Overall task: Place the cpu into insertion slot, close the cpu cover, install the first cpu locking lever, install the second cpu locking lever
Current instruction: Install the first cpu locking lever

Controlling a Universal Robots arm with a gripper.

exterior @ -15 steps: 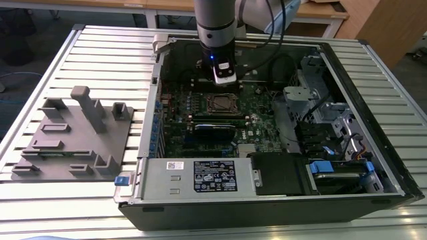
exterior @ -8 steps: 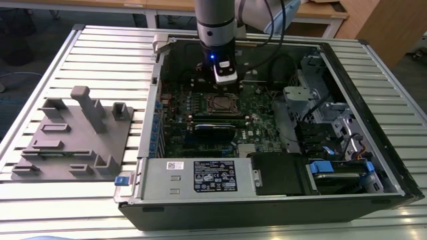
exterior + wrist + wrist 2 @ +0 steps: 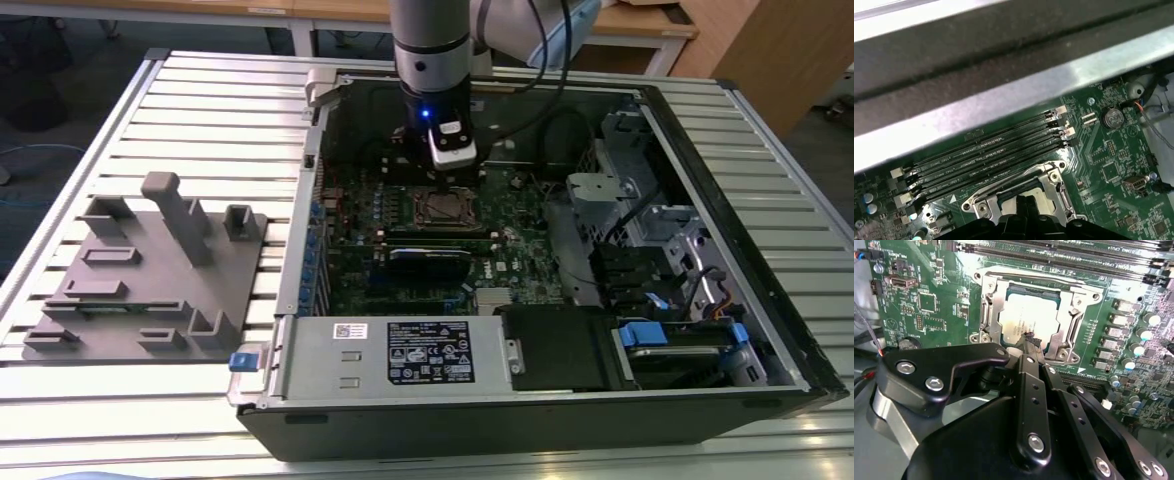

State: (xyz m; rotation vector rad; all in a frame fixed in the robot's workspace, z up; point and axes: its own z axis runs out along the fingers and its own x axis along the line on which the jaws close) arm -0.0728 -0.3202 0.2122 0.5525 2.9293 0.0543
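Already the small, flat, square cpu with its dull silver-tan metal top lies in the insertion slot, a square socket with a silvery rim set in the green circuit board. The cpu cover, a thin silvery metal frame with a square window, lies down flat around the chip, whose top shows through the window. In both wrist views the black hand has its fingers pressed together, with nothing visible between them. Its tips are at the chip's top near one edge; whether they touch it I cannot tell.

In the exterior view the grey arm reaches straight down into the open black computer case, the hand just over the socket. Long black memory slots run just beside the socket. A grey power supply box fills the case's near corner. The case stands on a slatted metal desk, with a grey moulded fixture block toward the exterior view's left.
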